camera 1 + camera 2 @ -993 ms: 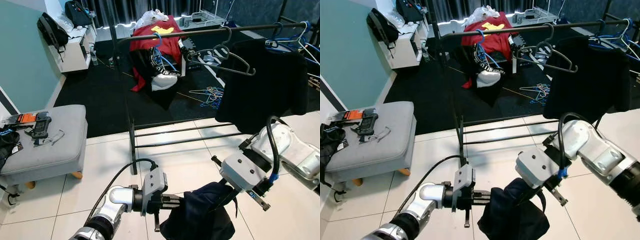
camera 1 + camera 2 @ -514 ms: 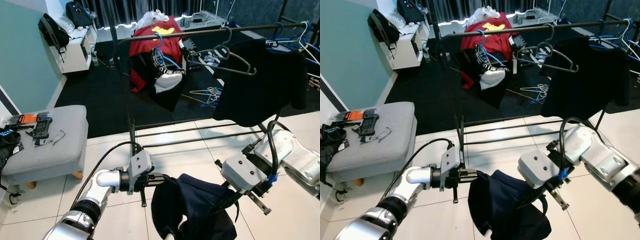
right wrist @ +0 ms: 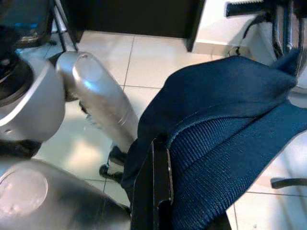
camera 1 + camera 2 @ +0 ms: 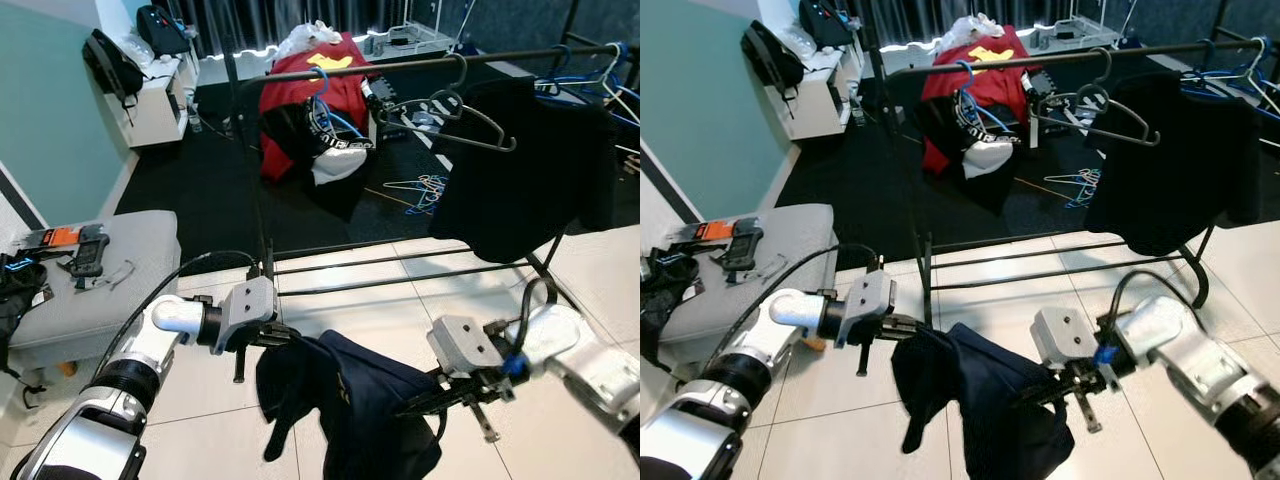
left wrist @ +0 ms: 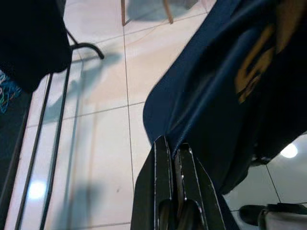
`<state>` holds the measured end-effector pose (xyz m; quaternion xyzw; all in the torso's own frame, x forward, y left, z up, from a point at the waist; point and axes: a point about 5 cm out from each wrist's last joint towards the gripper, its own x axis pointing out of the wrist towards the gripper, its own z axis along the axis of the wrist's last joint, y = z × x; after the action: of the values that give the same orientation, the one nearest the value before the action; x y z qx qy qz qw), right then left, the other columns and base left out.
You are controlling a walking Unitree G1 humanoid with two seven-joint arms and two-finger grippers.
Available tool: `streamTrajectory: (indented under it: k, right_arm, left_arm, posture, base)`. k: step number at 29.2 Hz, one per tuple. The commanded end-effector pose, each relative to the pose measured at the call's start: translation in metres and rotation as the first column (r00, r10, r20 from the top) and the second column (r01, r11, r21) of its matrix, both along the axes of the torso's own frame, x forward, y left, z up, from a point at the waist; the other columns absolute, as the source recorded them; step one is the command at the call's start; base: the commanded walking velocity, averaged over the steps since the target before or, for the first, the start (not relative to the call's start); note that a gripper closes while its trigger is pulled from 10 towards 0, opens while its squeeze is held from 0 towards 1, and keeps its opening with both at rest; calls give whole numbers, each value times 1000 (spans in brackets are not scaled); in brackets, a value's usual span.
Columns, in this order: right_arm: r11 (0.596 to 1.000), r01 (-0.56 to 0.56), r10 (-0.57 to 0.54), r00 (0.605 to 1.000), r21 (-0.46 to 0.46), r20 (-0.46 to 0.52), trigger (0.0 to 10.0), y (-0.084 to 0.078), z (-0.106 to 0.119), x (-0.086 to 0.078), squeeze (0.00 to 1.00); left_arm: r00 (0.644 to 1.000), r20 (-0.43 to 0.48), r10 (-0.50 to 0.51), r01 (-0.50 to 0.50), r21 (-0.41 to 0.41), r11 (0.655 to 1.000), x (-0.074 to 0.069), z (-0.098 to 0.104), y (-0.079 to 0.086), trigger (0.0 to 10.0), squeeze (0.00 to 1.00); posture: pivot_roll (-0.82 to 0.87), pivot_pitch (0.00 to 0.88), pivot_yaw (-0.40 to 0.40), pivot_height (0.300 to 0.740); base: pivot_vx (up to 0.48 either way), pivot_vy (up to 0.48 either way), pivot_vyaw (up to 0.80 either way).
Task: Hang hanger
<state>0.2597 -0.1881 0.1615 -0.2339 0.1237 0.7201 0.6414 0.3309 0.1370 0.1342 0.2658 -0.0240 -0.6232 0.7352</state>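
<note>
The black clothes rack (image 4: 262, 240) stands on the tiled floor (image 4: 340, 320), a dark hanger (image 4: 450, 110) hooked on its top bar. In front of the rack, a navy garment (image 4: 350, 400) stretches low between both arms. Left hand (image 4: 285, 338) clamps its one edge; right hand (image 4: 425, 402) pinches the other.

The navy garment (image 4: 360, 400) is soft matt cloth with a ribbed knit edge (image 3: 211, 139) and a yellow print (image 5: 254, 67). The floor tiles (image 4: 340, 310) are pale, smooth and glossy, mirroring lamps. The clothes rail (image 4: 400, 66) is dark matt metal, while most of the wire hangers (image 4: 450, 120) are blue or white. The arm shell (image 3: 96, 105) is brushed silver metal. The stool (image 4: 110, 270) wears grey woven fabric.
</note>
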Motion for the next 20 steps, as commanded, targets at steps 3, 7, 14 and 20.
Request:
streamTrajectory:
  k: [3, 7, 14, 20]
  right_arm:
    - [981, 179, -184, 981, 71, 61, 0, -11, -2, 11, 0]
    - [935, 329, -344, 932, 130, 116, 0, -27, -1, 20, 0]
    - [811, 498, -546, 833, 308, 91, 0, -58, 18, 22, 0]
    - [779, 510, -564, 824, 366, 54, 0, -61, 23, 18, 0]
  left_arm:
    - [998, -25, -55, 55, 1, 998, -5, 8, 9, 0, 0]
    - [998, -22, -50, 51, 17, 999, -7, 10, 12, 0, 0]
    - [985, -26, 170, -171, -53, 984, 9, 19, 26, 0, 0]
    - [984, -19, 178, -179, -87, 980, 8, 21, 23, 5059, 0]
  posture:
    - [-66, 68, 101, 740]
    - [-64, 71, 106, 740]
    - [-65, 74, 113, 740]
    - [-70, 75, 113, 740]
  base:
    - [0, 0, 0]
    - [0, 0, 0]
    - [0, 0, 0]
    - [0, 0, 0]
